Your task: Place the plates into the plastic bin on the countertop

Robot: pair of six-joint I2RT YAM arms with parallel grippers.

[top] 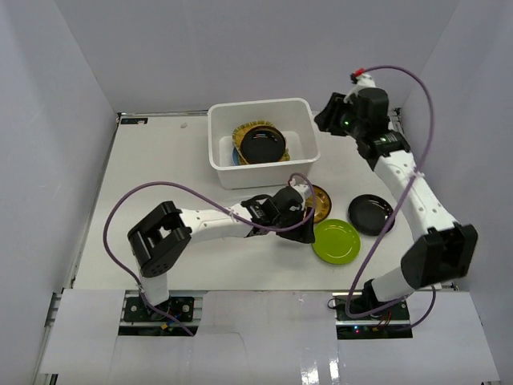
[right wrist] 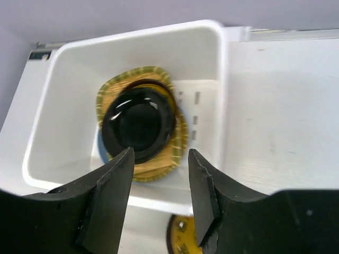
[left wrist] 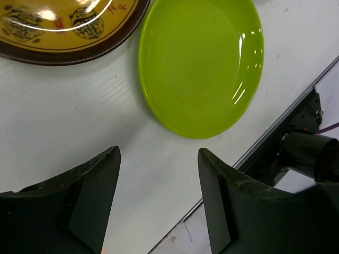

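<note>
Three plates are left on the off-white surface (top: 160, 176), all near its right half. The lime green plate (top: 337, 241) (left wrist: 201, 63) is nearest. The loose black plate (top: 369, 215) is set just beside it, to the right and a little farther. The gold-patterned plate (top: 322, 200) (left wrist: 63, 32) is placed close against the green one's far left edge and is partly covered in the top view by the left arm (top: 208, 223).

The white plastic bin (top: 220, 172) (right wrist: 222, 79) is stood at the far middle of the surface. A stack is held inside it. A glossy top black plate (top: 263, 146) (right wrist: 139, 124) is uppermost, and the rims of yellow woven-look plates (top: 248, 128) (right wrist: 114, 90) are shown around it. A sliver of the light blue plate (right wrist: 100, 151) is exposed at the stack's near left edge. A dark rim is glimpsed under the top plate, but its pattern cannot be made out. Slots (right wrist: 197, 116) are seen in the bin's bottom, to the right of the stack.

The left jaws are spread with nothing between them. They are held over bare surface just left of the green plate; they do not touch the surface.

The right arm (top: 417, 192) is reached to the far right. The right jaws are likewise spread and empty, and are held above the bin's right side, apart from the stack.
</note>
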